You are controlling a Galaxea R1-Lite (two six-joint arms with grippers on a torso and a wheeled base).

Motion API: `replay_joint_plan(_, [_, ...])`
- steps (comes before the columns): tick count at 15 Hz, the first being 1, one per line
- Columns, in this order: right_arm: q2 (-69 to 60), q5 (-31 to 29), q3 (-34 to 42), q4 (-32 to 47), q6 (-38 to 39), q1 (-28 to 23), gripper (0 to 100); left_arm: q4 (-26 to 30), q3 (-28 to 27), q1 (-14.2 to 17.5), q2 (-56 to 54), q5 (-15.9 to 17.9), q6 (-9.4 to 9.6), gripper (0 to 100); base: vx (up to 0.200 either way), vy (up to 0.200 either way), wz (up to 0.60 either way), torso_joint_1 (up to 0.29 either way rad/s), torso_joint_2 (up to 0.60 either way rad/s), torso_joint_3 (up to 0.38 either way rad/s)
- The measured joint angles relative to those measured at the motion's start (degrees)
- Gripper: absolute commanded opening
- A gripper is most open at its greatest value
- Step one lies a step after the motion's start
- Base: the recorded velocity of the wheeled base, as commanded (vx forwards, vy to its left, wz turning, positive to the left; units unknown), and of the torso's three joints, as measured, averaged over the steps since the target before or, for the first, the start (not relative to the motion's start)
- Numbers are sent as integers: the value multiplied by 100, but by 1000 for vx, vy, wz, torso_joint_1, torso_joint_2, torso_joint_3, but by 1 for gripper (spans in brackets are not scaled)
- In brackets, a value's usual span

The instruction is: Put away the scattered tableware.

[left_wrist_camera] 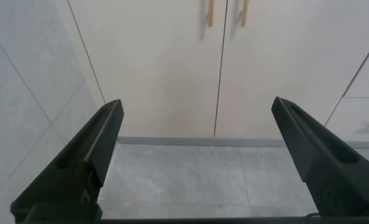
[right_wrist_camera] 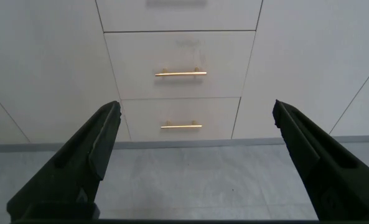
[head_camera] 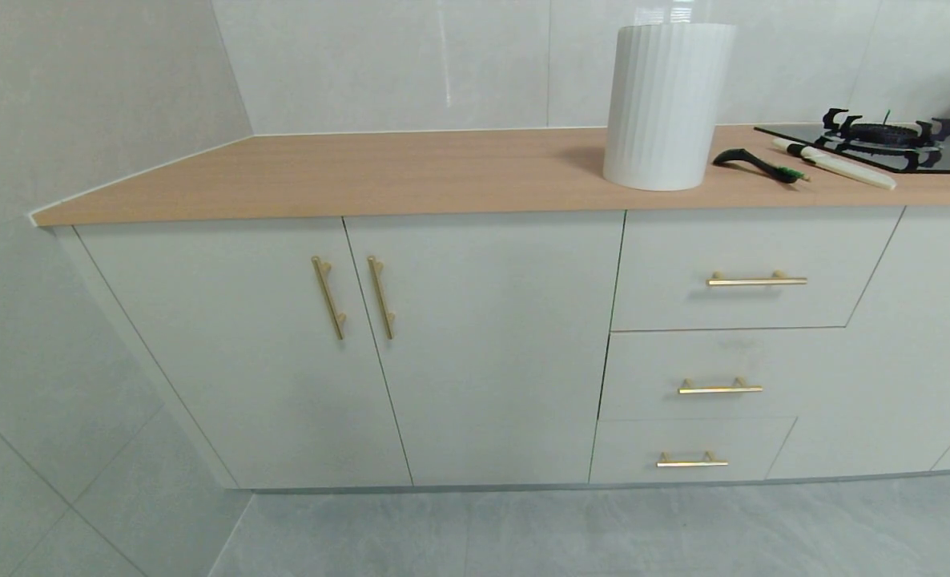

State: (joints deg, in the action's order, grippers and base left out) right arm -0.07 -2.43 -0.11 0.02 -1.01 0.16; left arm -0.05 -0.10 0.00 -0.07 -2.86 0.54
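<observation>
Down low at the cabinet front, your left gripper (left_wrist_camera: 196,107) has its two dark fingers (left_wrist_camera: 97,149) spread wide and released, and the gap between them looks onto grey floor (left_wrist_camera: 190,177). Past the fingertips you face the foot of the double doors (left_wrist_camera: 159,74), with the kick strip (left_wrist_camera: 196,142) running beneath them. The lower ends of the two gold handles (left_wrist_camera: 210,12) hang on either side of the door seam. That arm is levelled at the cabinet base and tipped slightly toward the floor.

Your right gripper (right_wrist_camera: 196,109) sits in much the same pose, with its fingers parted just as wide and gripping nothing. It points at the drawer stack, so the middle drawer (right_wrist_camera: 181,56) and the bottom drawer (right_wrist_camera: 181,112) line up between the fingers. Each drawer carries a horizontal gold bar.

Further out and well above both grippers, the head view gives you the wooden countertop (head_camera: 363,172) over the doors and drawers. The tableware lies there, off to your right. A black-handled utensil (head_camera: 751,163) with a green tip rests just beside the white ribbed holder (head_camera: 667,104). A white-handled utensil (head_camera: 839,166) lies at an angle next to it, by the front edge of the black hob (head_camera: 883,136). You cannot tell whether the two utensils touch. The holder stands upright near the counter's front edge, above the top drawer (head_camera: 763,248). Both utensils are on the counter, outside the holder.
</observation>
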Motion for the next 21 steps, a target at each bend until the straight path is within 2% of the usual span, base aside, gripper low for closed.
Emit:
replay_joint_plan(6, [-6,5,1,13,77,0,100,0,0,-5,0,0,0,100,0,0,0,0,0,0])
replay_joint_plan(15, [-4,7,1,22,74,0,100,-2,0,0,0,-2,-22,100,0,-200,0,4,4,2])
replay_joint_plan(21, [-4,7,1,22,72,-6,100,-2,2,-2,0,-4,-85,100,0,0,0,0,0,0])
